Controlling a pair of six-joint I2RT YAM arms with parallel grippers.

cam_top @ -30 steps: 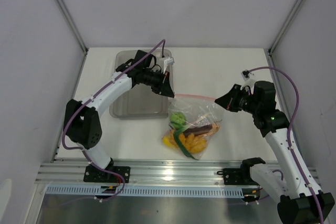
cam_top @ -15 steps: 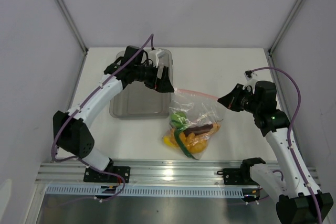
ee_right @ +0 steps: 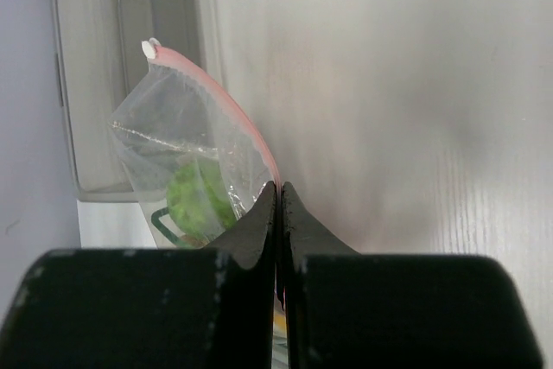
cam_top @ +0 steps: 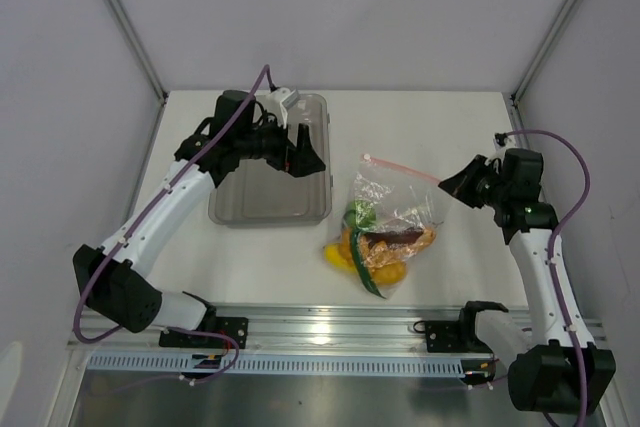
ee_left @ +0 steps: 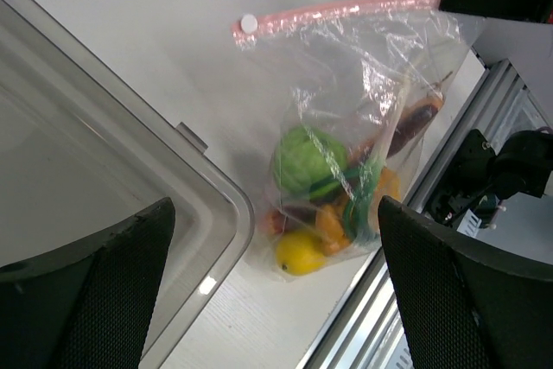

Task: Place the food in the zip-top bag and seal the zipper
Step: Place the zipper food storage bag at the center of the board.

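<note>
I am looking down on the table (cam_top: 430,122), and the left tool (cam_top: 308,155) is hovering over the right part of the grey bin (cam_top: 250,197) at the upper left-centre of the top view. Its jaws are standing wide with nothing between them. In its own camera the two dark fingers (ee_left: 95,300) are framing the bin's rounded corner and, just beside it, the bag (cam_top: 395,209). The bag is sitting at the centre of the top view, apart from the left tool. The right tool (cam_top: 447,185) is pinching the bag's upper right corner, and its wrist camera is showing the jaws pressed together on the end of the pink-red zipper (cam_top: 400,169). That strip is running up and left from the pinch to a small white slider (ee_left: 249,23) at its far end; I cannot tell whether it is sealed along its length. The food (cam_top: 375,247) is bunching in the lower part of the bag: a large green vegetable (ee_left: 307,157), a yellow lemon (ee_left: 298,252), a long dark-red vegetable (ee_left: 413,120) and orange pieces.
</note>
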